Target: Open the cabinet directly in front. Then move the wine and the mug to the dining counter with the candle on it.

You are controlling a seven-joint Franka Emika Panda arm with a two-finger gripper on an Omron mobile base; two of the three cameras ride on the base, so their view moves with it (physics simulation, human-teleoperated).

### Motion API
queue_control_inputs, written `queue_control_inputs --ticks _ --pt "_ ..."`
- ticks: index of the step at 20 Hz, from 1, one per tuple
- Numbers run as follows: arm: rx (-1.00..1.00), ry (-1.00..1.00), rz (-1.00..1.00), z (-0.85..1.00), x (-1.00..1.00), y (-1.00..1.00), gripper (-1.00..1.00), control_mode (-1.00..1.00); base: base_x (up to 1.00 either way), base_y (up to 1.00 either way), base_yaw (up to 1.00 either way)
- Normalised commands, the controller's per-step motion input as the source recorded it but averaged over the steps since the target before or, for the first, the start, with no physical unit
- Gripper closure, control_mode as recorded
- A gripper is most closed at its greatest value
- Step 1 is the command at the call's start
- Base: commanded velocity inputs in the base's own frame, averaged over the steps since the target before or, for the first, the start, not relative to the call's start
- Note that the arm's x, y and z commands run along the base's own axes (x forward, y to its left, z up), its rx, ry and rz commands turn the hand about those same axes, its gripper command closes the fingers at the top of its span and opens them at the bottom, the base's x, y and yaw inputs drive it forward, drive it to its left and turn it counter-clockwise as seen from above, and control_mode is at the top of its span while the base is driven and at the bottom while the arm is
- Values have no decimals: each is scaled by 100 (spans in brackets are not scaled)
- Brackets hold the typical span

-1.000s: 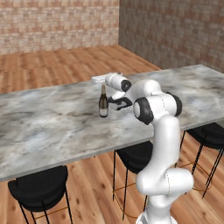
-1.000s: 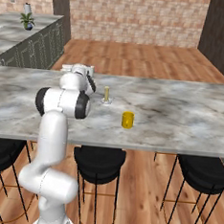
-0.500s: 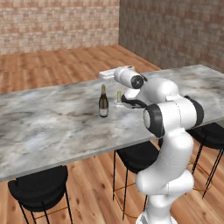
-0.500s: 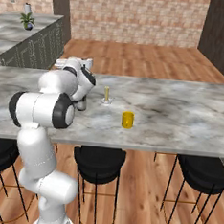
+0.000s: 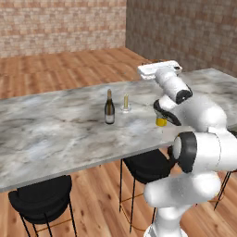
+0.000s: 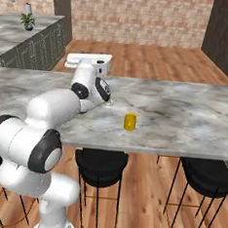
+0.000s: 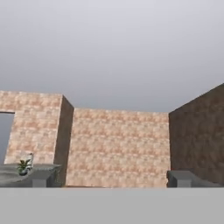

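The wine [image 5: 109, 107] stands upright on the dining counter [image 5: 55, 134], with the candle [image 5: 126, 102] close to its right. The yellow mug [image 6: 130, 122] sits alone on the marble; in the left base view the mug [image 5: 161, 122] peeks out from behind my forearm. My gripper [image 5: 157, 69] is raised above the counter's far side and level, clear of the bottle, candle and mug. In the hand view the gripper [image 7: 108, 180] is open, its fingertips [image 7: 39, 181] set wide apart with nothing between them. The wall cabinet is out of view.
Round black stools [image 6: 101, 162] stand under the near edge of the counter [image 6: 184, 117]. A marble worktop on low green cabinets [image 6: 39, 46] with a potted plant [image 6: 28, 21] lies at the back left. Brick walls [image 7: 118, 148] close off the room behind.
The arm has swung up and away from the wine bottle, toward the right in the left base view. The hand now points level at the far wall. Bottle, candle and mug have not moved.
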Motion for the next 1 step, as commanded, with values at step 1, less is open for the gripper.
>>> queue_control_inputs --ticks 1 --pt "18 -65 0 11 -100 -86 -100 -100 0 0 0"
